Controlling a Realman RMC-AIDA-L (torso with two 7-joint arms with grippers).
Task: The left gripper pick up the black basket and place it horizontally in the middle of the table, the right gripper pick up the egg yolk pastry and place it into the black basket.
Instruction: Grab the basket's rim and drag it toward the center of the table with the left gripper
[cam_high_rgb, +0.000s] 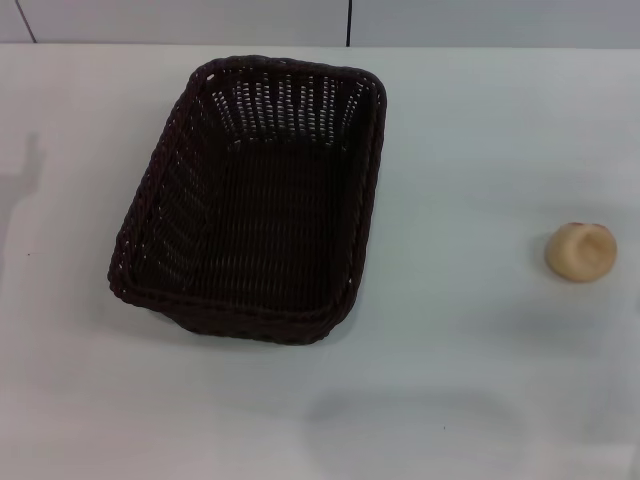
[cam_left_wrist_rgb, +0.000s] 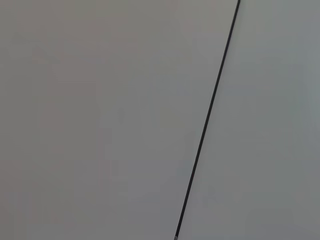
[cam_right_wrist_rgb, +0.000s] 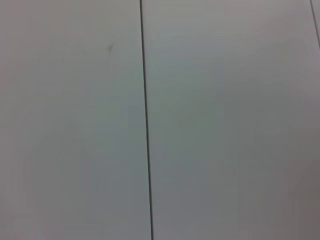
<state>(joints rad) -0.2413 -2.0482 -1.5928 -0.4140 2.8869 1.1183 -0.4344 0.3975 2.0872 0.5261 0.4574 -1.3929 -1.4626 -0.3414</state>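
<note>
The black basket (cam_high_rgb: 255, 195) is a dark woven rectangle standing upright on the white table (cam_high_rgb: 470, 380), left of centre, its long side running away from me and slightly slanted. It holds nothing. The egg yolk pastry (cam_high_rgb: 580, 250), a small pale round bun, rests on the table far to the right of the basket. Neither gripper shows in the head view. Both wrist views show only a pale flat surface crossed by a thin dark seam (cam_left_wrist_rgb: 207, 117) (cam_right_wrist_rgb: 146, 120).
The table's far edge meets a pale wall with dark seams (cam_high_rgb: 349, 22) behind the basket. A faint shadow (cam_high_rgb: 30, 165) lies on the table at the far left.
</note>
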